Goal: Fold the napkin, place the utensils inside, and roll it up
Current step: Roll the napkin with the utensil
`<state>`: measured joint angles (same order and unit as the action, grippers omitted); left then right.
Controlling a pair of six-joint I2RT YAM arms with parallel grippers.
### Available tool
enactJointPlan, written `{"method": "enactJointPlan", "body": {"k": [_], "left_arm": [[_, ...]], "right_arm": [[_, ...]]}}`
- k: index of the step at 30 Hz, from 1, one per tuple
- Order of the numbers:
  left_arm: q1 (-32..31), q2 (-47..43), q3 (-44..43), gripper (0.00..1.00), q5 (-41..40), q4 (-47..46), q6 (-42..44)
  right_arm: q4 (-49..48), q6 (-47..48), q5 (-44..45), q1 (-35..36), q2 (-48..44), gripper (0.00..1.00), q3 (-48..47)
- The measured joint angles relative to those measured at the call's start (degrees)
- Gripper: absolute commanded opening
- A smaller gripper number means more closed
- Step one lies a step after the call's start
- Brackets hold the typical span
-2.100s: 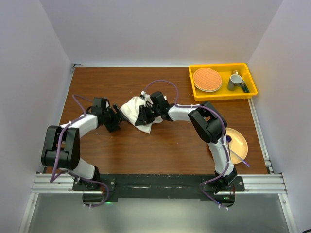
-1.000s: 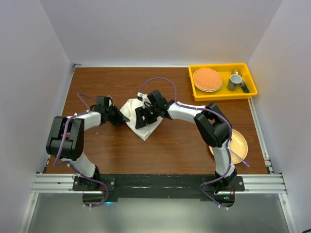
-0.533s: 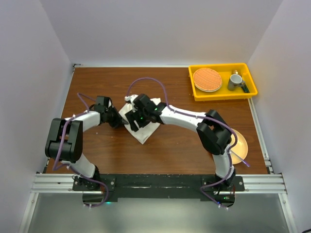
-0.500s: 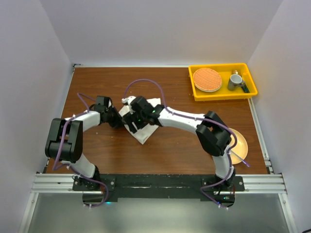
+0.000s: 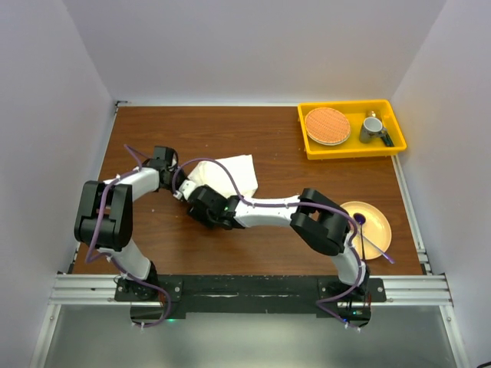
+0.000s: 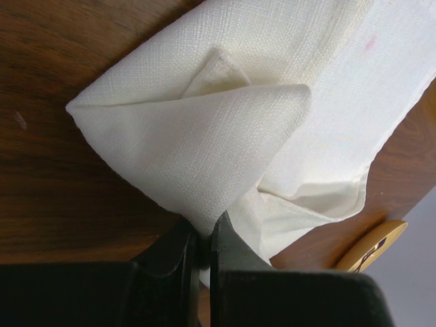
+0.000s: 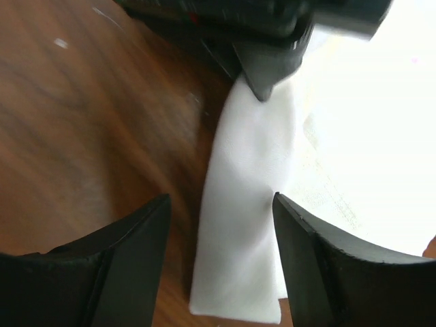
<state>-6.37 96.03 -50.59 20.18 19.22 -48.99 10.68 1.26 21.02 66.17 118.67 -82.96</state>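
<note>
Seen from above, the right arm's wrist covers its own pincer and the near edge of the napkin (image 5: 230, 170). The napkin lies loosely folded on the brown table (image 5: 261, 138), left of centre.

The left wrist camera shows what the overhead view hides. The left gripper (image 6: 203, 237) is pinched tight on a folded flap of the cloth. A yellow plate (image 6: 388, 233) is cut off at the lower right of that view.

The right wrist camera is blurred. It shows the right gripper (image 7: 219, 204) spread wide, straddling a narrow fold without clamping it.

A yellow tray (image 5: 345, 151) at the far right holds a round orange plate (image 5: 327, 125) and a small cup (image 5: 373, 126). A dark thing beside the cup is too small to identify. The yellow plate carries a purple-ended utensil (image 5: 360, 220), its handle poking over the rim.
</note>
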Motion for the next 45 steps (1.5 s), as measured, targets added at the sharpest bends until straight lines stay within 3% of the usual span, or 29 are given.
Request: {"method": "enactJointPlan", "body": {"k": [4, 5, 8, 15, 16, 18, 21, 25, 32, 35, 37, 41, 45], "left_arm": [[0.44, 0.28, -0.57, 0.0, 0.46, 1.07, -0.39], [0.63, 0.37, -0.7, 0.0, 0.57, 1.29, -0.48], [1.09, 0.68, -0.92, 0.0, 1.09, 1.53, -0.55], [2.23, 1.38, -0.85, 0.0, 2.16, 0.24, 0.42], [2.49, 1.36, -0.48, 0.04, 2.16, -0.98, 0.72], [2.91, 1.05, 0.39, 0.13, 2.16, -3.23, 0.85], [3.23, -0.42, 2.51, 0.36, 1.29, -6.88, 1.64], [3.28, -3.13, 4.42, 0.51, -0.5, -7.96, 5.03], [3.23, -14.4, 5.92, 0.52, -4.22, -6.86, 9.66], [3.23, -21.16, 7.32, 0.48, -4.96, -7.65, 10.12], [3.21, -23.43, 8.0, 0.37, -4.92, -9.11, 10.16], [3.21, -21.03, 7.93, 0.28, -3.08, -12.76, 9.29], [3.19, -13.31, 6.25, 0.37, -0.28, -14.69, 8.44]], "right_arm": [[-2.4, 2.8, 1.66, -0.24, 1.27, 0.45, 1.57], [-2.86, 3.39, 2.01, -0.24, 1.31, 0.36, 1.73], [-3.08, 4.92, 2.23, -0.28, 1.49, 0.22, 1.99], [-0.7, 4.74, -4.17, -3.56, 2.86, 0.02, -0.72], [0.11, 4.44, -7.04, -4.68, 3.13, 0.0, -1.64], [1.7, 3.43, -13.03, -7.26, 3.76, 0.0, -3.52], [5.42, 1.68, -24.35, -11.56, 5.79, 0.0, -7.93], [8.74, -1.84, -38.25, -16.48, 10.49, 0.0, -14.91], [8.55, -10.88, -61.66, -24.15, 17.4, 0.0, -19.69], [8.41, -14.82, -68.89, -26.14, 20.5, 0.0, -21.7], [7.91, -17.22, -71.71, -26.86, 21.49, 0.0, -21.92], [6.88, -20.7, -73.5, -27.32, 21.97, 0.0, -21.64], [6.19, -21.7, -73.64, -27.34, 21.97, 0.0, -21.24]]}}
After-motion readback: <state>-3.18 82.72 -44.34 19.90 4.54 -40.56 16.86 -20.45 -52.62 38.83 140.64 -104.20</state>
